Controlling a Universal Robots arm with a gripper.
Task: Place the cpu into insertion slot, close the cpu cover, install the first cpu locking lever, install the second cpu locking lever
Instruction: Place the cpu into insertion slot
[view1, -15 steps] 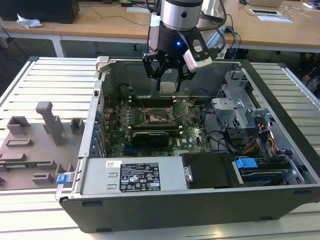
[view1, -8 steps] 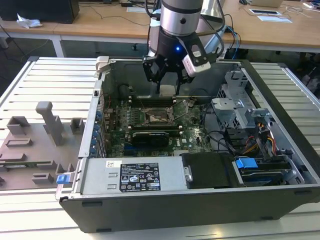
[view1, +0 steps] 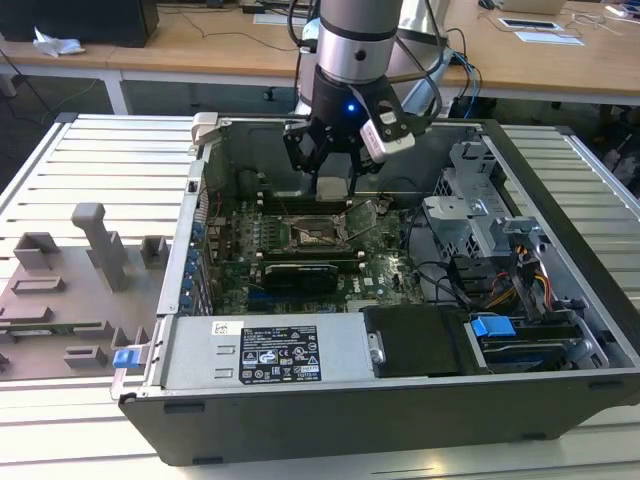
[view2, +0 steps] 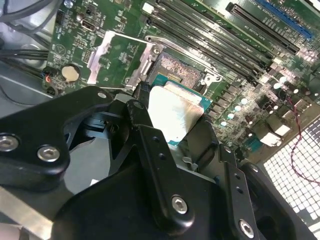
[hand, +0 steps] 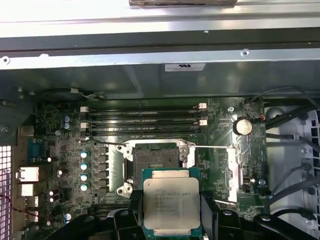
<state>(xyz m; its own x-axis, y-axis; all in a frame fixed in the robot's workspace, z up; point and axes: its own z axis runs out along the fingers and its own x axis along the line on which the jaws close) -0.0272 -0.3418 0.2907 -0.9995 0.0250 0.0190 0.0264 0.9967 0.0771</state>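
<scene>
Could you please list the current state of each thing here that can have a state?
gripper: shut on the cpu.
cpu: held clear of the board, not seated.
insertion slot: uncovered and empty.
cpu cover: swung open, off to one side of the slot.
locking levers: released, not holding the cover down.
computer case: side open, board exposed.
</scene>
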